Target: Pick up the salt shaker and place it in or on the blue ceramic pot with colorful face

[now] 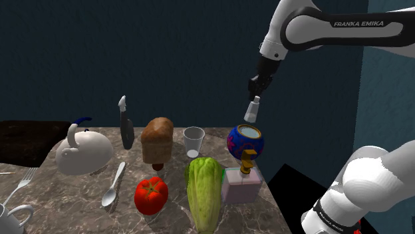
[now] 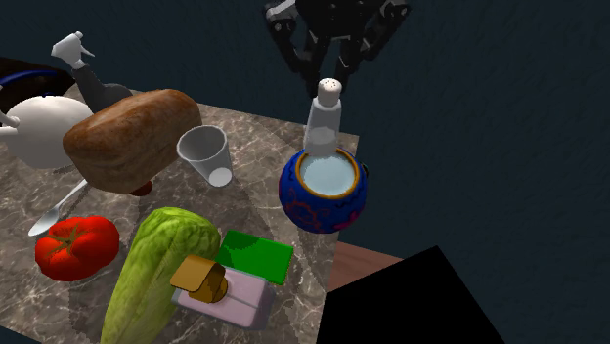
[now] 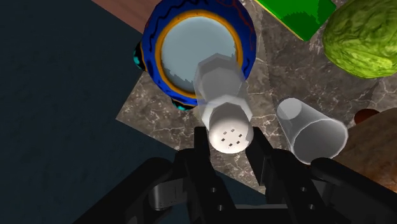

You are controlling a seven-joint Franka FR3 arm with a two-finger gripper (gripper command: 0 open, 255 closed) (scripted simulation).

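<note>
Shoulder view: clenched on translucent white salt shaker (image 1: 252,110), black gripper (image 1: 255,97) up in open air, at 12 o'clock of round blue painted pot (image 1: 245,141).
Second exterior view: marbled surface (image 2: 256,193) ending at 3 o'clock of pot.
Wrist view: salt shaker over pot's pale hollow.

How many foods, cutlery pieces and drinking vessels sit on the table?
Foods: 3 (bread, tomato, lettuce)
Cutlery: 2 (spoon, fork)
Drinking vessels: 2 (cup, mug)
Total: 7
</note>
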